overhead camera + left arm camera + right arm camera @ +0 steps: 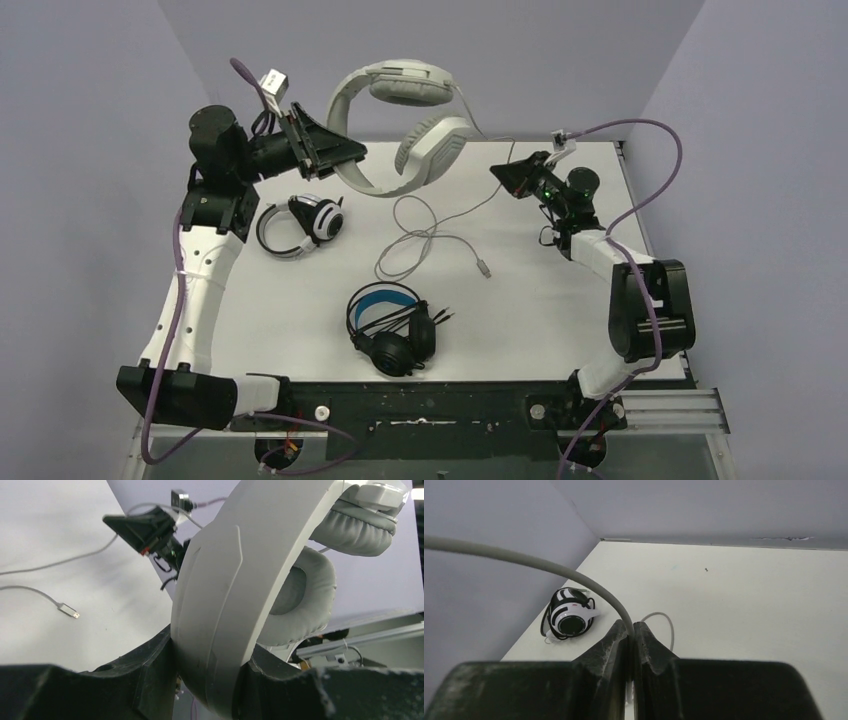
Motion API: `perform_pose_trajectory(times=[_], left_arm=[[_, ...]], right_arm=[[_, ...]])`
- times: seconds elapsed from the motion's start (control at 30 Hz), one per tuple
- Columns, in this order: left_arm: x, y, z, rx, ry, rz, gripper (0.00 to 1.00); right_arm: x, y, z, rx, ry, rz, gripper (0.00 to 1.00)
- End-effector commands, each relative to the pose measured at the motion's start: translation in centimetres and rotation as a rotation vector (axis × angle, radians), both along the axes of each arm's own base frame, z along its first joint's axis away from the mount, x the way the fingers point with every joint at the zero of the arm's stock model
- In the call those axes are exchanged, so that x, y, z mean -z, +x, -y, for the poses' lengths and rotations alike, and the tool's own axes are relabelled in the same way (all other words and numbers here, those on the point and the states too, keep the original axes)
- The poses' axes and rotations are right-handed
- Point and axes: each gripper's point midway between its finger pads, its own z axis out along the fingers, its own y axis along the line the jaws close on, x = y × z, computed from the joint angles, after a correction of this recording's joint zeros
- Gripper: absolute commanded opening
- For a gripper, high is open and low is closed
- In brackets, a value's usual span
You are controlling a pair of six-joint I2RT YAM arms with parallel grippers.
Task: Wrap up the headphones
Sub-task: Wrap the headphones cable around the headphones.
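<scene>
The left end effector (332, 150) clamps the grey headset (410, 88); the right end effector (631, 630), pinched on its cable (524, 560), should wind tautly.

Boxed in on three sides by lavender-grey walls (560, 60), meeting a white bench (560, 300) at the back corners. Edged along the near side by a black mounting rail (430, 412), with ribbed aluminium bars (670, 408) at the right end. Lit evenly and softly.

Left tool (345, 157) aloft, gripping; right tool (631, 630) pinched shut.
</scene>
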Motion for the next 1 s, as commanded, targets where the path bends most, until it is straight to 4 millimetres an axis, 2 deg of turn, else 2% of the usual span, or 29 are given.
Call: perform_pose_trajectory(times=[0.0,0.13,0.33,0.6,0.7,0.77,0.97], left_arm=[[-2.3,-4.4,2.8,0.188,0.002,0.186,0.00],[-2.6,-4.5,3.7,0.200,-0.004,0.183,0.00],[-4.9,-5.7,5.7,0.274,-0.074,0.237,0.00],[-6.8,-7.5,7.8,0.341,-0.113,0.279,0.00],[-6.1,-6.8,9.1,0.282,-0.066,0.277,0.00],[-5.9,-5.2,9.6,0.202,-0.075,0.266,0.00],[-5.7,-0.6,8.8,-0.049,-0.138,0.245,0.00]], right_arm=[[-4.4,-0.3,-1.3,-0.076,-0.054,0.100,0.00],[-4.7,-0.6,-3.2,-0.107,-0.056,0.101,0.00],[-2.6,-1.1,-7.3,-0.099,-0.086,0.079,0.00],[-1.9,1.4,-9.3,-0.075,-0.050,0.003,0.00],[-2.2,2.2,-9.3,-0.060,-0.073,-0.005,0.00],[-2.3,2.0,-10.0,-0.071,-0.062,-0.008,0.00],[-2.0,-0.9,-13.1,-0.110,-0.031,-0.015,0.03]])
